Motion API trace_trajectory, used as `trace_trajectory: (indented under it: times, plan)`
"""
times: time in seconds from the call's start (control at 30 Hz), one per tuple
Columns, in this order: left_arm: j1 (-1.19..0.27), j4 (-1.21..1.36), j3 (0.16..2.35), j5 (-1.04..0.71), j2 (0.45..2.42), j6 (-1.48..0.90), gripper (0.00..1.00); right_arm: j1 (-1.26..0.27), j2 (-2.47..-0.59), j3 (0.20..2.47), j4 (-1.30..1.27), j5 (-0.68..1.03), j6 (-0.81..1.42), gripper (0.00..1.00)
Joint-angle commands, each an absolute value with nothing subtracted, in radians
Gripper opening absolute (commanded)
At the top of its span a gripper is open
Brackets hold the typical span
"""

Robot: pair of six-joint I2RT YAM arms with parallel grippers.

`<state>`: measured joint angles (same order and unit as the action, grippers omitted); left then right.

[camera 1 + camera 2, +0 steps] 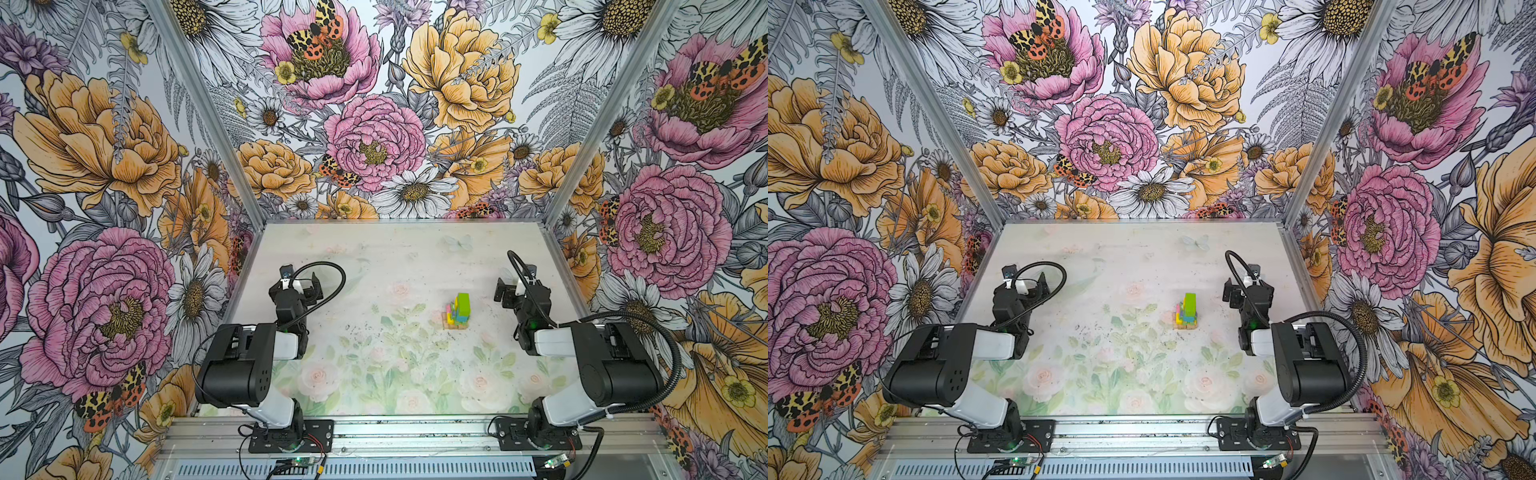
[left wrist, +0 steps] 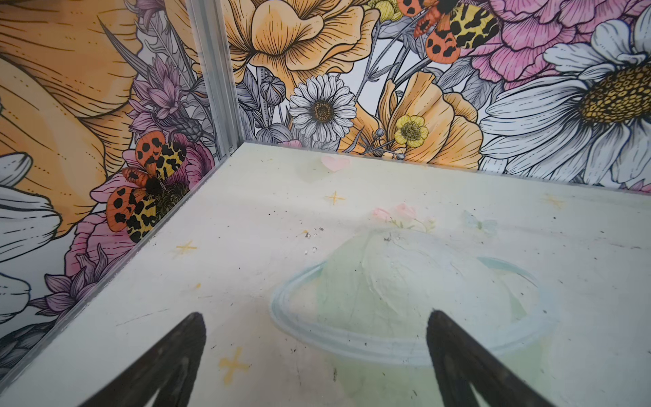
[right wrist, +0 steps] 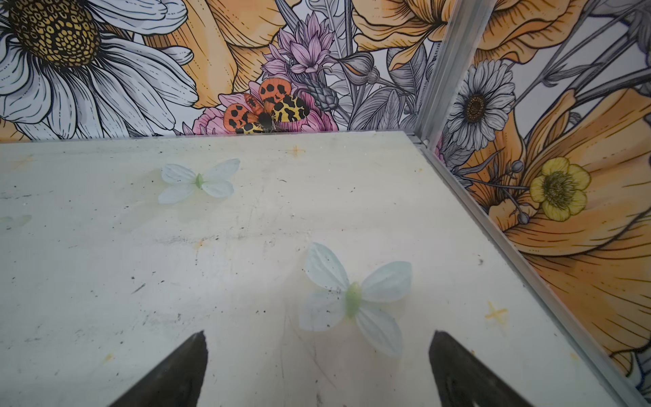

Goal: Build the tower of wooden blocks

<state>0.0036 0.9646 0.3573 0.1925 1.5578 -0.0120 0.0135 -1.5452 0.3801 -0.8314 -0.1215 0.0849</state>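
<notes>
My left fingers [image 2: 169, 366] stand spread wide with nothing between them, so my left gripper [image 2: 315, 317] hangs empty just above the pale table [image 2: 246, 267]. My right fingers [image 3: 461, 377] are parted just as far, and my right gripper [image 3: 317, 334] holds nothing either. A printed butterfly [image 3: 352, 299] lies flat on the surface just ahead of it.

Farther out, in both top views, the wood block tower [image 1: 457, 311] [image 1: 1187, 311] stands upright on the table between my two arms. It is nearer my right gripper than my left and touches neither. Its tan bars [image 1: 451, 325] lie lowest, with pink, yellow and teal pieces stacked above them, and a lime-green bar [image 1: 462, 302] sits topmost.

Beyond the table's far edge rise the flowered walls [image 1: 374, 124], joined at the corners by metal posts [image 1: 208, 108].
</notes>
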Motion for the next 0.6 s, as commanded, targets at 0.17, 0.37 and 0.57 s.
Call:
trace_trajectory:
  times: [0.17, 0.37, 0.57]
  plan:
    - [0.008, 0.966, 0.364, 0.171, 1.551, -0.025, 0.99, 0.015, -1.536, 0.399, -0.854, -0.106, 0.078, 1.00]
    - [0.008, 0.966, 0.364, 0.172, 1.550, -0.025, 0.99, 0.020, -1.542, 0.407, -0.844, -0.093, 0.083, 1.00]
    - [0.009, 0.965, 0.364, 0.171, 1.550, -0.025, 0.99, 0.023, -1.536, 0.397, -0.857, -0.089, 0.082, 1.00]
